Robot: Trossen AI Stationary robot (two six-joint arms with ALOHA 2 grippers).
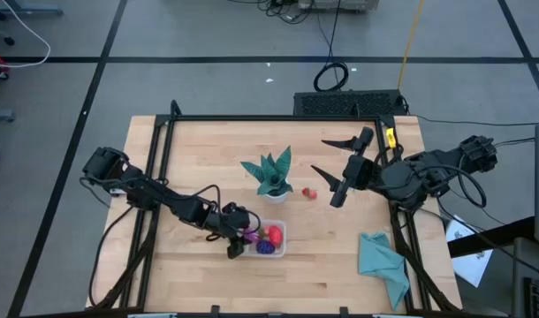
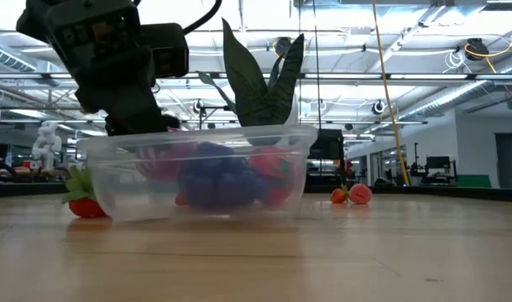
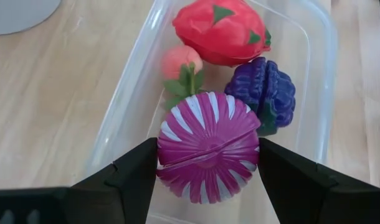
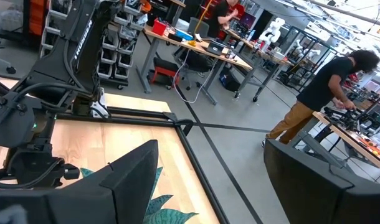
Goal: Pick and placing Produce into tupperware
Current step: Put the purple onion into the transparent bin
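Produce already loaded in the tupperware (image 1: 279, 231): large red piece (image 3: 221, 31), dark purple piece (image 3: 268, 90), one small pink fruit (image 3: 180, 62). Left pincer (image 3: 205, 165) grips the pink-purple ball (image 3: 205, 146) just above the tupperware interior, unreleased; right pincer (image 1: 334, 170) hangs wide, empty, above the bench (image 1: 208, 159). Two small pieces (image 1: 308, 192) by the plant (image 1: 271, 175), and one strawberry (image 2: 84, 201) outside the wall, remain.

Clear tupperware (image 1: 278, 231) sits near the tabletop's middle, holding a red dragon-fruit piece (image 3: 221, 30), dark purple piece (image 3: 265, 90), small pink fruit (image 3: 180, 62). Pink-purple striped ball (image 3: 205, 146) above its end. Two small pieces (image 1: 309, 192) lie mid-table.
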